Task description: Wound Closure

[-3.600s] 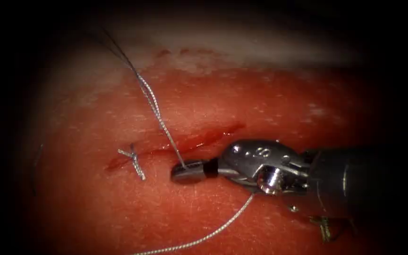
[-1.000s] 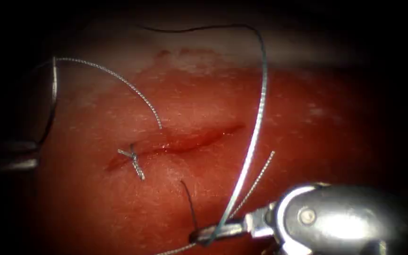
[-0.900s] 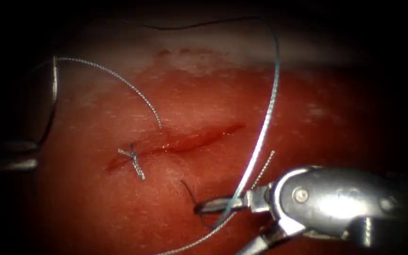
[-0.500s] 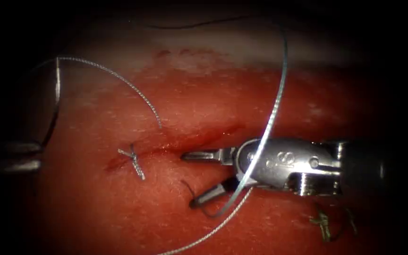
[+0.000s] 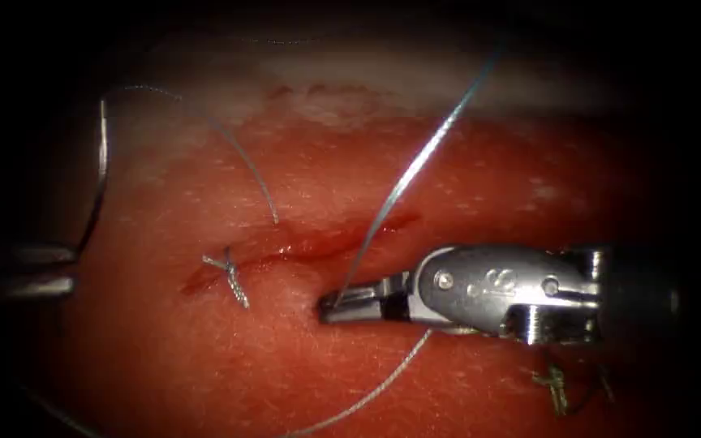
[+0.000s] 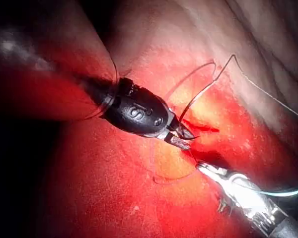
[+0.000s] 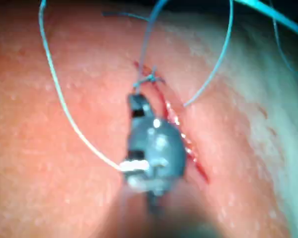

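Taut thread (image 5: 415, 166) rises from the right tool's jaws (one knot (image 5: 229, 272) tied).

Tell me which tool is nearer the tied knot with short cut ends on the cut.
Right. The right tool, shut on the thread, sits just right of the small silvery knot, below the cut. The left tool lies far left, at the tissue's edge.
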Robot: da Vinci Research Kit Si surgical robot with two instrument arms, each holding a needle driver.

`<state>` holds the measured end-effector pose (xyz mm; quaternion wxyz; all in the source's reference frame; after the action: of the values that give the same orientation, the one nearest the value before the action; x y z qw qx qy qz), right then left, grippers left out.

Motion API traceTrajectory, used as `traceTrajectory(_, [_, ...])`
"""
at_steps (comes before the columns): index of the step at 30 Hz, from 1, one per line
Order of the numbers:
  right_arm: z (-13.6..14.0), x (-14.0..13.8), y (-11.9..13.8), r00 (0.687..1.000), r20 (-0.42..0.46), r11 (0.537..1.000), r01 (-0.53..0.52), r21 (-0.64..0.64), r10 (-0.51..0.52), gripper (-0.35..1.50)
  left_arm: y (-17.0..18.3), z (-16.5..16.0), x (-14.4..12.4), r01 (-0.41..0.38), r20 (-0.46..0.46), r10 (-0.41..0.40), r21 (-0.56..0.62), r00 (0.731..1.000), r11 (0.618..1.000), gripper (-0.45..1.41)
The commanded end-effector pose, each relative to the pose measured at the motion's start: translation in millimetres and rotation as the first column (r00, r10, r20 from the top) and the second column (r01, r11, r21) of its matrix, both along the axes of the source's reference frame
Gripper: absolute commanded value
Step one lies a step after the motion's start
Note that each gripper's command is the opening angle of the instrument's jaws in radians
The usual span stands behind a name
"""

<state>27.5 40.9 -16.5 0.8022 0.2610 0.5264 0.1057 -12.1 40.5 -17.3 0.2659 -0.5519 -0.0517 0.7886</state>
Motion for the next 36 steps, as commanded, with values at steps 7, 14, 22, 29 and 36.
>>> traceTrajectory(7, [-7.7, -0.2, -2.2, 0.990, -0.099, 0.992, 0.106, 0.064, -0.099, -0.35, -0.7, 0.8, -0.5, 0.000, 0.001, 0.000, 0.002, 1.000, 1.000, -0.35])
traceTrajectory(14, [-12.3, -0.4, -3.8, 0.954, -0.233, 0.976, 0.209, 0.060, -0.190, -0.35, -0.7, 0.8, -0.5, 0.000, 0.001, 0.000, 0.002, 1.000, 1.000, -0.35])
traceTrajectory(22, [-5.3, -0.9, -0.7, 0.993, -0.121, 0.997, -0.015, -0.076, 0.006, 1.19, -0.8, 0.9, -0.6, -0.003, 0.003, 0.003, 0.001, 1.000, 1.000, -0.35])
traceTrajectory(29, [4.8, 1.5, -0.3, 0.994, -0.021, 0.981, -0.112, -0.159, 0.110, 1.19, -0.8, 1.0, -0.7, -0.003, 0.003, 0.003, 0.000, 1.000, 1.000, -0.35])
traceTrajectory(36, [8.2, 3.6, -1.0, 0.989, 0.007, 0.977, -0.144, -0.155, 0.147, 1.16, -0.9, 1.0, -0.7, -0.003, 0.003, 0.003, 0.000, 1.000, 1.000, -0.35])
